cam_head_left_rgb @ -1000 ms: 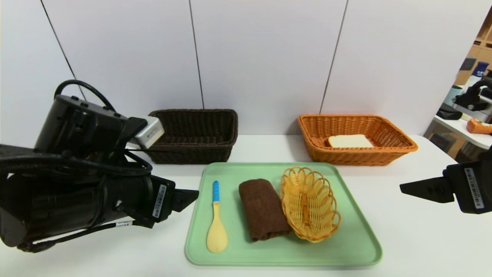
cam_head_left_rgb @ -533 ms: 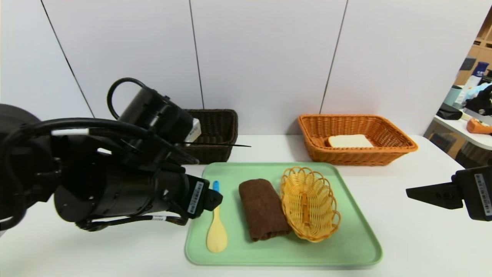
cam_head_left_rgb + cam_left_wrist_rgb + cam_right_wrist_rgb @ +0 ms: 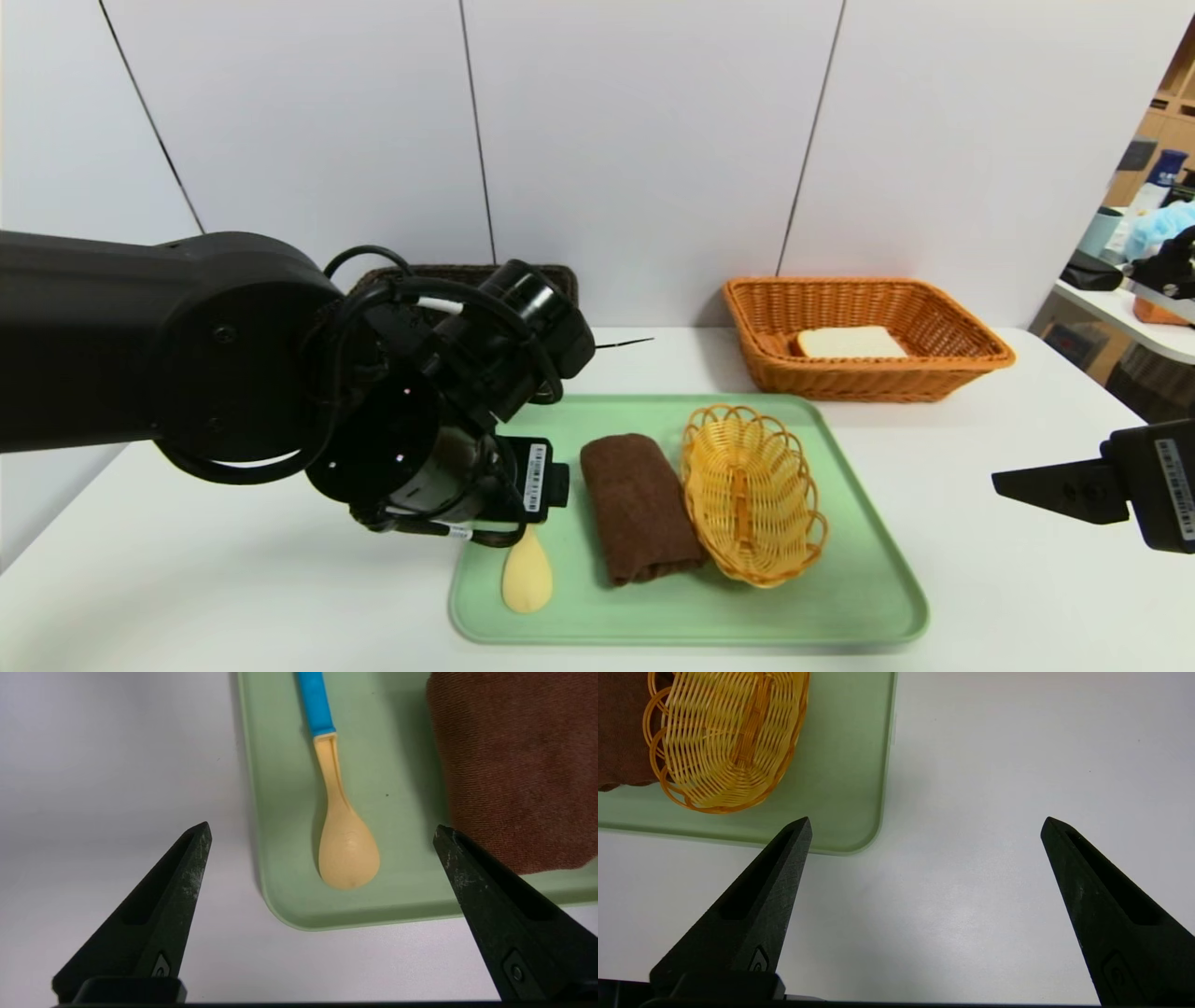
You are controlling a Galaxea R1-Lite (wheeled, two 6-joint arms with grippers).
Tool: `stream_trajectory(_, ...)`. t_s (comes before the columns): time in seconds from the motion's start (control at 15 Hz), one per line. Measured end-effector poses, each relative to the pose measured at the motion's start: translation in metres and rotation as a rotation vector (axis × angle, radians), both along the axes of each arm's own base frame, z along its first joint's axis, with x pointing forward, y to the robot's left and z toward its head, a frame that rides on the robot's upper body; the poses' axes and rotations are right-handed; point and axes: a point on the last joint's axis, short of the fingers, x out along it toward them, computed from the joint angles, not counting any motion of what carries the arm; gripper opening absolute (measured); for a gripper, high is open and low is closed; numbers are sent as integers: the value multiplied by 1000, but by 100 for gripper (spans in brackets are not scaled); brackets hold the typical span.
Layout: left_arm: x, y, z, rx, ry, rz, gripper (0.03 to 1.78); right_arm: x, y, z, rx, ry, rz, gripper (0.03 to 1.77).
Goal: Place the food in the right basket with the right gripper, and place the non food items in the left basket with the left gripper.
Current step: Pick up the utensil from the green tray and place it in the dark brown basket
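Over the tray's near left corner, the left gripper, jaws apart and empty, seems to be lining up on the spoon, which calls for lowering astride its handle, while the right gripper idles wide open beyond the right edge.

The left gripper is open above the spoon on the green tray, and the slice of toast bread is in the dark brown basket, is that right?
Not quite: the head view shows the slice of toast bread in the orange-tan wicker basket. The left gripper is indeed open above the spoon on the green tray.
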Motion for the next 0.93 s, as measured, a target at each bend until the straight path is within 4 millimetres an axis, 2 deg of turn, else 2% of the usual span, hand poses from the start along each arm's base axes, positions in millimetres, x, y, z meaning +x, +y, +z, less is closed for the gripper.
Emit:
stream_trajectory(0.47,17,-18,-6,-57,20,101,169,-2,-2,-2,0,4,-2,169)
stream_trajectory(0.93,25,-27,-21,-67,66,137,169,-8,-5,-4,2,5,-1,169)
